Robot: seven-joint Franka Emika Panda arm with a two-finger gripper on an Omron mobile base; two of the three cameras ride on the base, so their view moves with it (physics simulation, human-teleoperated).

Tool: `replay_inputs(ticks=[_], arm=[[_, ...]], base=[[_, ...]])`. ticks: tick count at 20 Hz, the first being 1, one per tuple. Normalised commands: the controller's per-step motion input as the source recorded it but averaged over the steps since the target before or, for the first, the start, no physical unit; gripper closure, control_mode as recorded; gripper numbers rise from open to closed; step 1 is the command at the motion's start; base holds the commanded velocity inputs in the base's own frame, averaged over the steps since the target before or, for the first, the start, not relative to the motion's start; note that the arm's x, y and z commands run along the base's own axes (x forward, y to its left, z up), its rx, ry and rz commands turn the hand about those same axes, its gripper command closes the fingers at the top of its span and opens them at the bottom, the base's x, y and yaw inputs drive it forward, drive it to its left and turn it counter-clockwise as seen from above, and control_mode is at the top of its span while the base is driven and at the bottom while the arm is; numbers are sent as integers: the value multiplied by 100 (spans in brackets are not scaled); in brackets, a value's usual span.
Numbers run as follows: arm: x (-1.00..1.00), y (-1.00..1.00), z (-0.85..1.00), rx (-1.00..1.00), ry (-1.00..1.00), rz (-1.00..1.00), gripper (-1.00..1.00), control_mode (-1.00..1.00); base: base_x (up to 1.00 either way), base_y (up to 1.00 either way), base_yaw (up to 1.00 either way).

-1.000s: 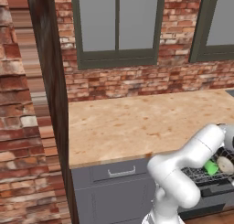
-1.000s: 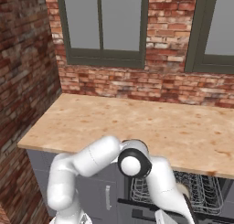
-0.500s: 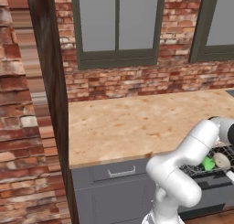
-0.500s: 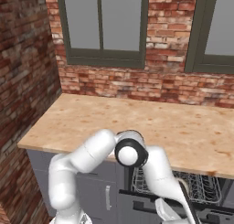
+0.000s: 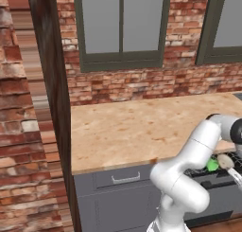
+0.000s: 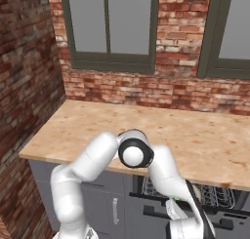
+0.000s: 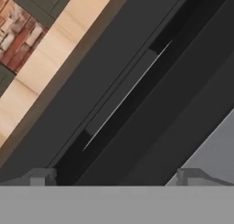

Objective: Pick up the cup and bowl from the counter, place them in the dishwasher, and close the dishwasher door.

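The tan desk ran wide beneath the brick wall and its dark-framed windows. Under its right end the dishwasher stood with its wire rack drawn out. The white arm bent down over that rack. The green cup lay in the rack, with the pale bowl just beside it. In the hand view the gripper had its jaws spread wide, holding nothing, facing a dark panel.

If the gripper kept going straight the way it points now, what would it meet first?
Most likely the dishwasher door: the open gripper faces its dark panel near the black bar handle. Depth is unclear.
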Motion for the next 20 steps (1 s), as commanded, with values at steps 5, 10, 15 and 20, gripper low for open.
replay_inputs(ticks=[5,10,15,20], arm=[[73,9,-26,-7,-6,0,-100,-100],[68,9,-26,-7,-6,-1,-100,-100],[66,7,-26,-8,-7,-4,-100,-100],[61,4,-27,-8,-8,-4,-100,-100]], base=[[0,0,0],[0,0,0],[0,0,0],[0,0,0]])
